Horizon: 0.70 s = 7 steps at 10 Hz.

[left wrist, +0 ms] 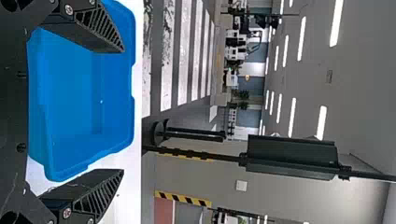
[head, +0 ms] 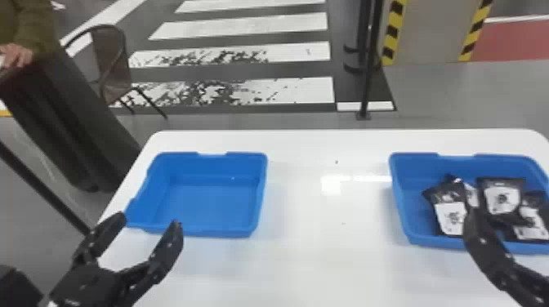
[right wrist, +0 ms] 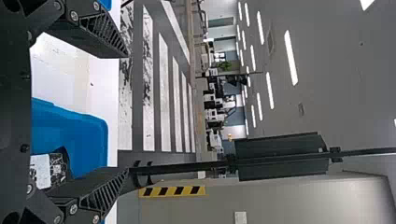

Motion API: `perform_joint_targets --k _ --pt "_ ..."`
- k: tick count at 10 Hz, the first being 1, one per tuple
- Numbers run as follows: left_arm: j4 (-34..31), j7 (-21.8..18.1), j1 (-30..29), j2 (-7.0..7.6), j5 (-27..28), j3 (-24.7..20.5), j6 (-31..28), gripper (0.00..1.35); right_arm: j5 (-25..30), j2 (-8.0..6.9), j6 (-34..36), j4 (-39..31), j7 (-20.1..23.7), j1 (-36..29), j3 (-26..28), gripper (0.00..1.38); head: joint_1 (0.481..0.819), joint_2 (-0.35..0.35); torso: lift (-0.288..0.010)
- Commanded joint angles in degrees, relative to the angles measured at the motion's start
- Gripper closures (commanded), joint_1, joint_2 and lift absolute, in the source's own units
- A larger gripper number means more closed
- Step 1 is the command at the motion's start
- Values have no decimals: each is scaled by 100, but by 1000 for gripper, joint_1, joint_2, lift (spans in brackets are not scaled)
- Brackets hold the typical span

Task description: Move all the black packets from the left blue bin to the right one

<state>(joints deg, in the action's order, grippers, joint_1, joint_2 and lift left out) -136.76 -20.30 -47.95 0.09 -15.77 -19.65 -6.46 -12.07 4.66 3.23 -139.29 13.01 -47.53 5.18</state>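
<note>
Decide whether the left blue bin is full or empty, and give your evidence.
Empty: the left blue bin shows bare floor, while black packets lie in the right one.

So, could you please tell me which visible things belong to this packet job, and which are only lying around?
For the job:
left blue bin, empty
right blue bin
black packets inside it
left gripper
right gripper
table under the bins

Only around:
chair
black pole
white floor stripes
</note>
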Motion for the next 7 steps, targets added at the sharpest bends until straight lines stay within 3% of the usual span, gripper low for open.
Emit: perform_joint_targets --k 1,7 --pt "0 0 0 -24 0 0 -14 125 -4 0 0 0 0 0 -4 170 695 153 -140" --pt "42 0 0 -24 -69 0 -42 125 -15 0 0 0 0 0 -4 170 695 154 -140"
